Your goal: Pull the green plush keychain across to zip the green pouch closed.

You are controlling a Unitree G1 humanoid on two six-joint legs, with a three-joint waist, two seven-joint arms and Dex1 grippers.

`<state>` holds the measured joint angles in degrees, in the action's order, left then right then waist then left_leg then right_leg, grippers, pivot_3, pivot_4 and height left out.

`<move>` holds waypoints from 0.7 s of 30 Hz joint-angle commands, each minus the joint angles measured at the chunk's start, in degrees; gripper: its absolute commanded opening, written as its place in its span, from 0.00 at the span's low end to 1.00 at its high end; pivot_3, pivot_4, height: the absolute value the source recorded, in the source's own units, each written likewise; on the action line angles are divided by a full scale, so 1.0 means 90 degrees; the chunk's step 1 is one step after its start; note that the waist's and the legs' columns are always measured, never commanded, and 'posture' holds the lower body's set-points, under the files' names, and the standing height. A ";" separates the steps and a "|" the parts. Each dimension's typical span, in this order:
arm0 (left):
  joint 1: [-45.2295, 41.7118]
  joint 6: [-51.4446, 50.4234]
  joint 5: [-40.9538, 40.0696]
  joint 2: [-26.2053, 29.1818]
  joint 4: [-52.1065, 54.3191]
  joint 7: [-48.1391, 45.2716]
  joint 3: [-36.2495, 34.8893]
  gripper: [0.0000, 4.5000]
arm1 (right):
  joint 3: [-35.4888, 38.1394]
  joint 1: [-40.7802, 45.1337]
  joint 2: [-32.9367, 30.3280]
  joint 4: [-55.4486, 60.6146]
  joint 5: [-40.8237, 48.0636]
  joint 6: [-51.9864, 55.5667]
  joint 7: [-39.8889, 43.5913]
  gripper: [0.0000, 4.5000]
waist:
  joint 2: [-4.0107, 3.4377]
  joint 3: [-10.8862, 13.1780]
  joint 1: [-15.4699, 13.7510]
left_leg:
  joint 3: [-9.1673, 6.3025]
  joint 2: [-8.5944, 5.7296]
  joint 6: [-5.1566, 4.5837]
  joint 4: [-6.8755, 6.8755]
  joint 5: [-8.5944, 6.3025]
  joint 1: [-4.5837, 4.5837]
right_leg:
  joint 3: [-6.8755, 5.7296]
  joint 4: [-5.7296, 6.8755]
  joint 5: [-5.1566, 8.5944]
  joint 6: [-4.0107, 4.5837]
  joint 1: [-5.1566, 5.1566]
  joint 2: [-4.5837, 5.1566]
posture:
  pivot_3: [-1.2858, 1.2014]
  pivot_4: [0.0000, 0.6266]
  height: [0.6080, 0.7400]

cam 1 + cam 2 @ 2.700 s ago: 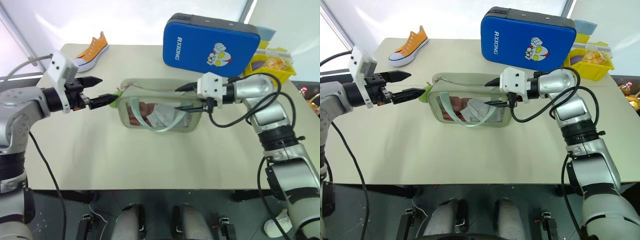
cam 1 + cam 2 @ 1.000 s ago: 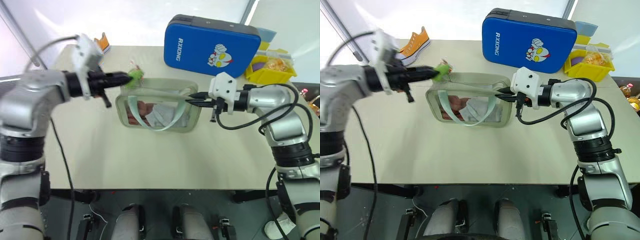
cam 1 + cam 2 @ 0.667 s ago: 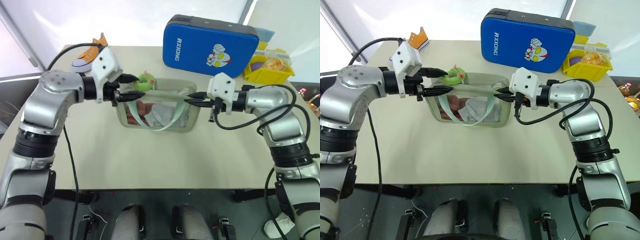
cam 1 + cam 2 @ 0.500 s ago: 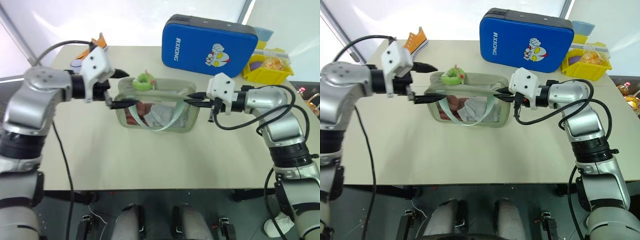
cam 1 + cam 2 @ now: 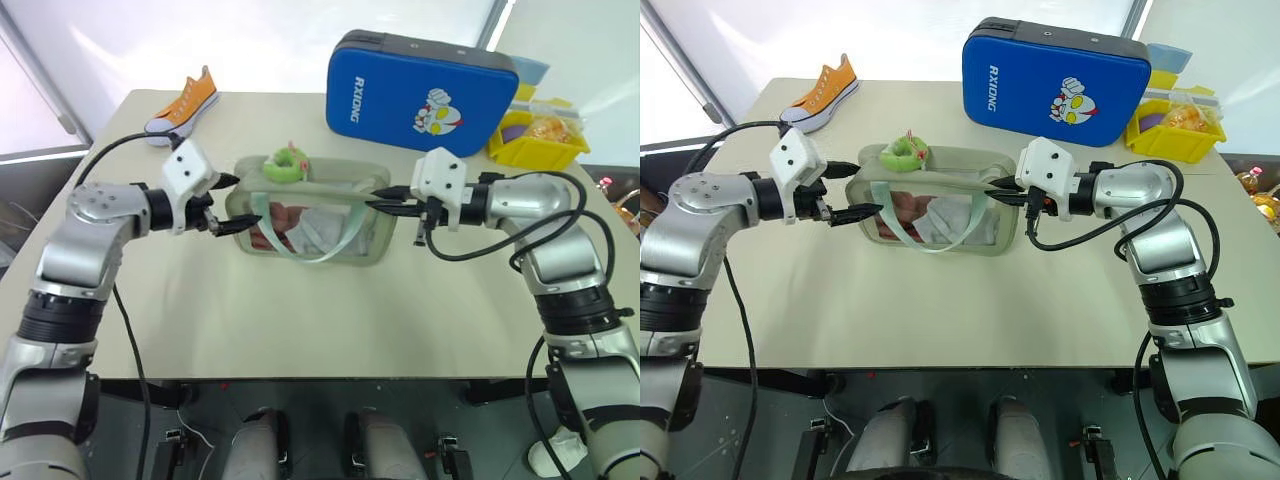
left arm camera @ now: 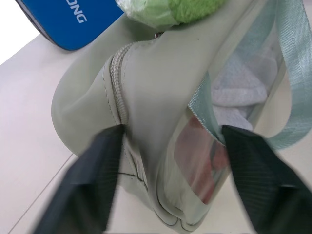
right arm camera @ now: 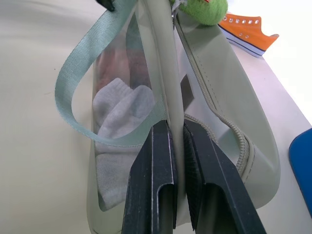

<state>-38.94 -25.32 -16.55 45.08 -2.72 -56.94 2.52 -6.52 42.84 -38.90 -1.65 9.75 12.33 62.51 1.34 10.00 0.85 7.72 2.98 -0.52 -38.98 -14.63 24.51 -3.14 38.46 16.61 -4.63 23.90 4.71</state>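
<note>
Blue hard case, orange sneaker, yellow bin, beige table

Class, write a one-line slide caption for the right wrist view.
Right gripper pinches the green pouch edge, green plush keychain at its far end.

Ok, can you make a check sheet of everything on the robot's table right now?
Surface: beige table, bare in front.
Job's things: green pouch lying mid-table, white cloth showing through its clear window; green plush keychain resting on its top edge near the left end.
Clutter: blue case at the back, orange sneaker back left, yellow bin back right.
Grippers: left gripper open, a finger on each side of the pouch's left end; right gripper shut on the pouch's right end.
Cables: black cables loop along both arms.
Surroundings: white walls behind, dark floor below.
</note>
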 commanded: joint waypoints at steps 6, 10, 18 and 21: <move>-0.0056 -0.0062 -0.0026 0.0085 0.0183 -0.0073 -0.0193 0.01 | 0.0063 0.0111 -0.0024 0.0190 -0.0004 -0.0025 -0.0059 0.03 | 0.0000 0.0000 -0.0002 | 0.0000 0.0000 0.0000 0.0000 0.0000 0.0000 | 0.0000 0.0000 0.0000 0.0000 0.0000 0.0001 | 0.52 0.24 1.00; -0.0046 -0.0004 0.0060 0.0006 0.0180 -0.0035 -0.0097 0.00 | 0.0108 0.0274 -0.0134 0.0188 0.0085 0.0179 0.0086 0.36 | 0.0000 0.0000 -0.0003 | 0.0000 0.0000 0.0000 -0.0001 0.0000 0.0000 | 0.0000 0.0000 0.0000 0.0000 -0.0001 0.0001 | 0.52 0.24 1.00; -0.0055 -0.0031 0.0041 0.0029 0.0197 -0.0065 -0.0152 0.00 | -0.0088 0.1513 0.0789 0.0356 0.0443 0.0779 -0.0201 0.56 | -0.0003 0.0001 0.0017 | -0.0002 0.0004 -0.0001 0.0000 0.0000 -0.0001 | -0.0001 0.0006 0.0000 0.0000 0.0004 -0.0001 | 0.52 0.24 1.00; -0.0056 -0.0044 0.0029 0.0029 0.0206 -0.0073 -0.0158 0.00 | -0.0416 0.1689 0.1420 0.0284 0.0258 0.0700 -0.0447 0.56 | -0.0003 0.0001 0.0015 | 0.0000 0.0002 0.0000 0.0000 0.0000 0.0000 | 0.0000 0.0007 0.0000 0.0000 0.0004 0.0001 | 0.52 0.24 1.00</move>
<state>-38.93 -25.94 -16.28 44.94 -2.18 -57.44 2.11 -9.63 56.35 -26.91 -0.14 12.37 19.28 59.79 1.31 10.01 0.99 7.71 3.00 -0.53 -38.98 -14.63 24.52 -3.14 38.52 16.61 -4.62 23.94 4.72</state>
